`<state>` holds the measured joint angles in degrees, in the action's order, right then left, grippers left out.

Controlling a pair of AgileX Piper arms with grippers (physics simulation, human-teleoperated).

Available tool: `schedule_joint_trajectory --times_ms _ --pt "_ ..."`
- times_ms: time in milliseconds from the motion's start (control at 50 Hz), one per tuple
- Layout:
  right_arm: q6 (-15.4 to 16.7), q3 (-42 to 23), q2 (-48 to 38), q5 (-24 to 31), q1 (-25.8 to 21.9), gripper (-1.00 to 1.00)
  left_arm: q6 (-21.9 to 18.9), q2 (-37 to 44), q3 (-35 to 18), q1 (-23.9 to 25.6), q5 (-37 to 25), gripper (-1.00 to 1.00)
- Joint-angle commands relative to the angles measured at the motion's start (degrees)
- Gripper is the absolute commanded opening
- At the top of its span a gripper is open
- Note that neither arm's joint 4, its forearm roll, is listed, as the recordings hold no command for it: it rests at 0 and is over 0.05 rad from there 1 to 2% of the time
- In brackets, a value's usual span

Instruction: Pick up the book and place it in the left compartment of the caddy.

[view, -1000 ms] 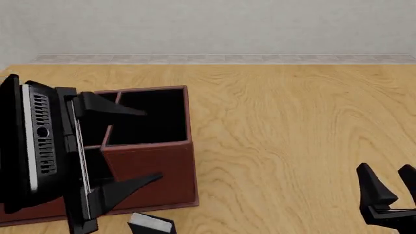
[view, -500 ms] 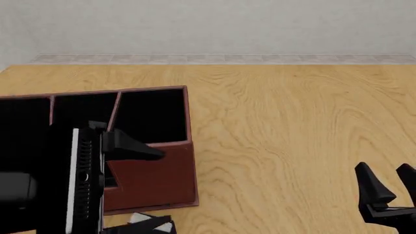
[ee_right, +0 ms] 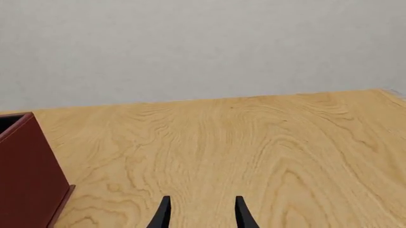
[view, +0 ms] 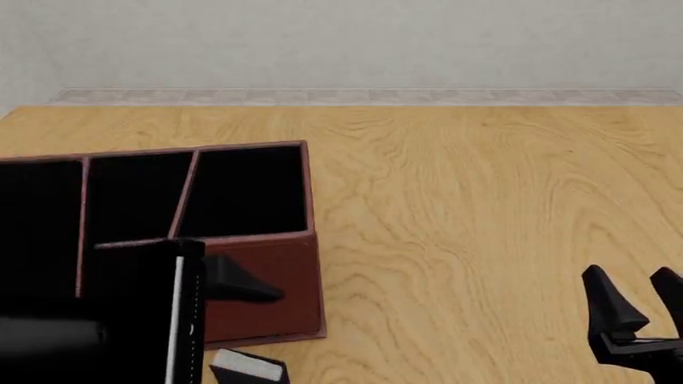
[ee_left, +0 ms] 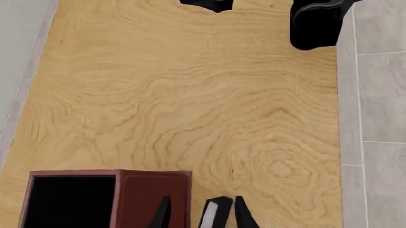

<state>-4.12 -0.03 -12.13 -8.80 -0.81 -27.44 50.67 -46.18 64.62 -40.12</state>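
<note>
We see a small thin black-covered book with white page edges (view: 246,368) lying on the light wood-grain tabletop (view: 481,216), just in front of the near wall of the large reddish-brown leather-look caddy (view: 267,288) and at the very bottom edge of the front view. In the left wrist view the same book (ee_left: 214,213) sits between the two black fingers of our left end effector (ee_left: 203,214); the fingers stand apart on either side of it, and we cannot tell whether either one touches the cover. In the front view the left arm's black body covers much of the caddy's near left part, and one pointed finger (view: 240,282) shows against the caddy's front wall.

The caddy's black-lined sections are open to view from the front: the tall-walled section sits at its right end, narrower sections lie beside it, and the long left compartment (view: 37,216) runs off the left edge of the picture, partly hidden by the arm.

Our right end effector (view: 641,308) hangs over bare tabletop near the right edge, well apart from the caddy, its two black fingers (ee_right: 163,213) spread and holding nothing. Its wrist view shows the caddy's corner (ee_right: 25,175) at one side.
</note>
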Motion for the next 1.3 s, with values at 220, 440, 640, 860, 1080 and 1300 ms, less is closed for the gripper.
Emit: schedule_joint_trajectory --times_ms 220,440,640,860,1080,1300 --pt "-0.1 0.0 -0.5 -0.5 0.2 1.0 0.3 2.9 4.1 -1.2 3.0 1.0" --pt "0.0 0.0 -1.0 -0.9 0.1 1.0 0.4 3.9 6.0 -2.0 5.1 1.0" --pt "0.2 0.0 -1.5 -1.3 0.1 1.0 0.3 4.7 7.9 -2.5 6.6 1.0" --pt "0.2 0.0 -1.7 -1.5 0.1 1.0 -0.3 5.6 9.9 -3.3 7.9 1.0" --pt "0.2 0.0 -2.2 -1.8 0.1 1.0 -0.9 6.6 11.1 -4.5 9.1 1.0" --pt "0.5 0.0 -3.0 -2.4 0.0 1.0 -1.8 8.1 12.3 -6.0 10.7 1.0"
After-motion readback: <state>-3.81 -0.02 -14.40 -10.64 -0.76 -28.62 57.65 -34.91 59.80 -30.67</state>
